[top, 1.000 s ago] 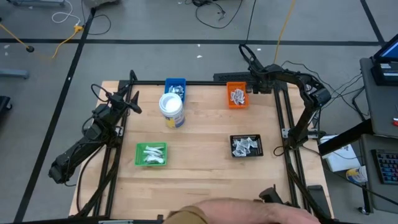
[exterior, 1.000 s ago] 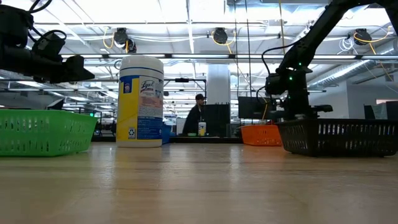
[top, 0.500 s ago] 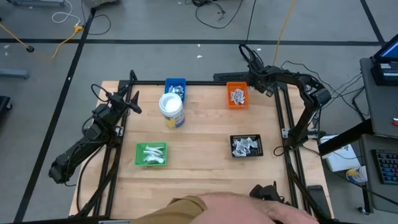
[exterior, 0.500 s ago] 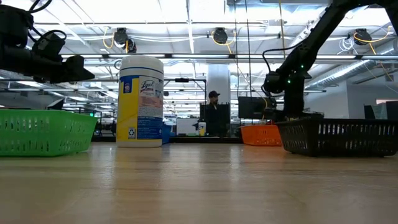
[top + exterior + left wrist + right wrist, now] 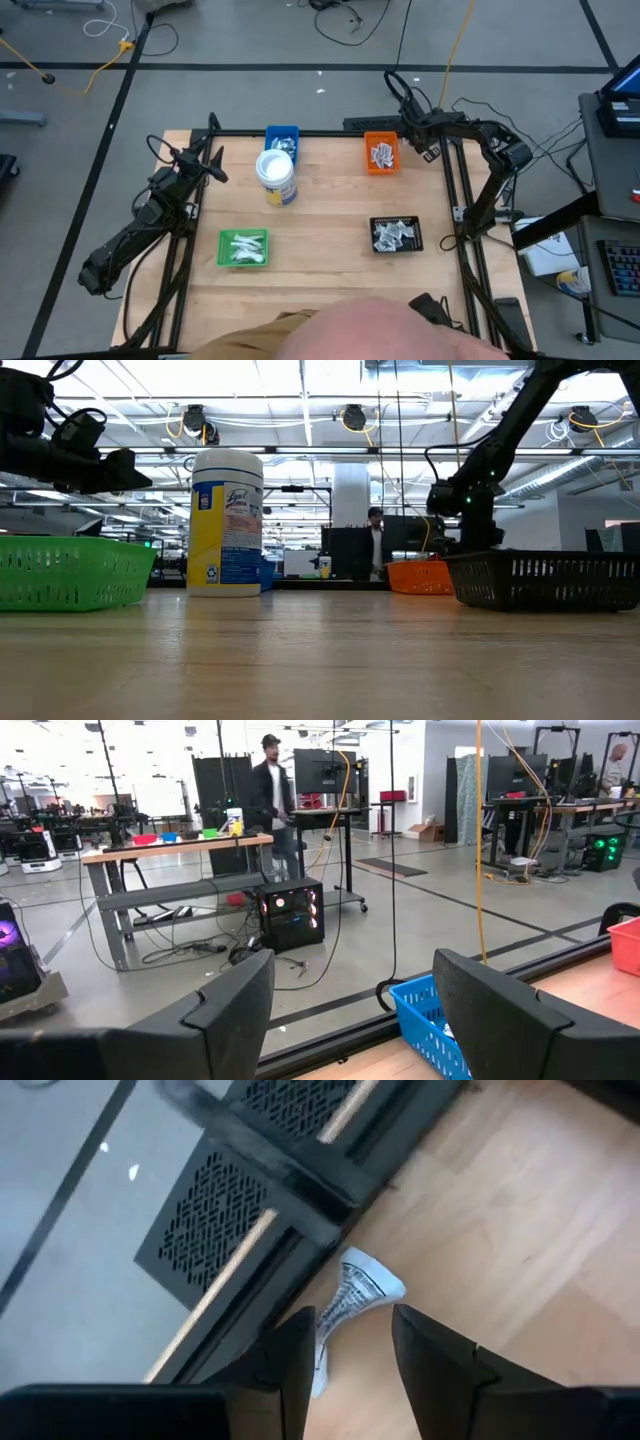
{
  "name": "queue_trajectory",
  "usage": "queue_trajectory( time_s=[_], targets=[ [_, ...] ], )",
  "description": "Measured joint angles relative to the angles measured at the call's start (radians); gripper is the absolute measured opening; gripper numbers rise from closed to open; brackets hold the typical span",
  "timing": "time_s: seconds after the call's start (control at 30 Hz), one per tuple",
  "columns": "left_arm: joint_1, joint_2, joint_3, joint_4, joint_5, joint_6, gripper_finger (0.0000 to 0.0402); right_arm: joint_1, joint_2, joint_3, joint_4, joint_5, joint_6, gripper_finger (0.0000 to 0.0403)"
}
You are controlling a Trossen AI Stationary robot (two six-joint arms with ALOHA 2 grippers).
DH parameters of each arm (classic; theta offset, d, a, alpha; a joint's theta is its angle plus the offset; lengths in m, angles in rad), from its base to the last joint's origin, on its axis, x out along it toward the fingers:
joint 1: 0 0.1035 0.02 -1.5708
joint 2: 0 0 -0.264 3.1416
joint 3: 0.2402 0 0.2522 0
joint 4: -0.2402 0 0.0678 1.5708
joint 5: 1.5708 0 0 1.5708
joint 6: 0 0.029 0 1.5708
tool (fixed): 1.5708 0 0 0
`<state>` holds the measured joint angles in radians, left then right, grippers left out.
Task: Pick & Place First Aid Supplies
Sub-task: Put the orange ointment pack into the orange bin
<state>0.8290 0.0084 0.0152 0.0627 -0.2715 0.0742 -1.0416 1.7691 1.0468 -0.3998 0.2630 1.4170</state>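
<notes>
- High view: the right tool [image 5: 428,150] is at the far right edge of the tabletop [image 5: 330,210], just right of the orange tray [image 5: 380,153]. The step in hand appears to be transfer of one packet; the next move calls for closing the fingers on it. First aid supplies lie in the orange tray, the green tray [image 5: 243,248] and the black tray [image 5: 396,234] as small white and silvery pieces. The left tool [image 5: 213,168] waits at the far left edge, near the white tub [image 5: 276,176].
- Low view: the right arm [image 5: 470,490] hangs beyond the black tray.
- Left wrist view: the left tool's fingers [image 5: 230,1010] stand spread, with nothing between them; the blue tray [image 5: 432,1020] lies ahead.
- Right wrist view: the right tool's fingers [image 5: 295,1360] are parted around a white printed packet [image 5: 345,1305], crumpled and narrow, lying on the tabletop near its edge.
</notes>
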Motion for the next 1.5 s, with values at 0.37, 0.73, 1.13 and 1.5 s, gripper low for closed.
queue_trajectory(
  time_s=[0.37,0.73,1.13,1.5],
  targets=[
    [0.0,0.0,0.0,0.0,0.0,0.0,0.0274,-0.005,-0.001,-0.03,0.024,0.058,0.089,0.0089],
    [0.0,0.0,0.0,0.0,0.0,0.0,0.0274,0.004,0.0,-0.03,0.026,0.073,0.062,0.0002],
    [0.0,0.0,0.0,0.0,0.0,0.0,0.0274,0.114,-0.137,-0.03,-0.214,0.1,-0.084,0.0001],
    [0.0,0.0,0.0,0.0,0.0,0.0,0.0274,0.148,-0.271,-0.028,-0.409,0.126,-0.444,0.0]
  ],
)
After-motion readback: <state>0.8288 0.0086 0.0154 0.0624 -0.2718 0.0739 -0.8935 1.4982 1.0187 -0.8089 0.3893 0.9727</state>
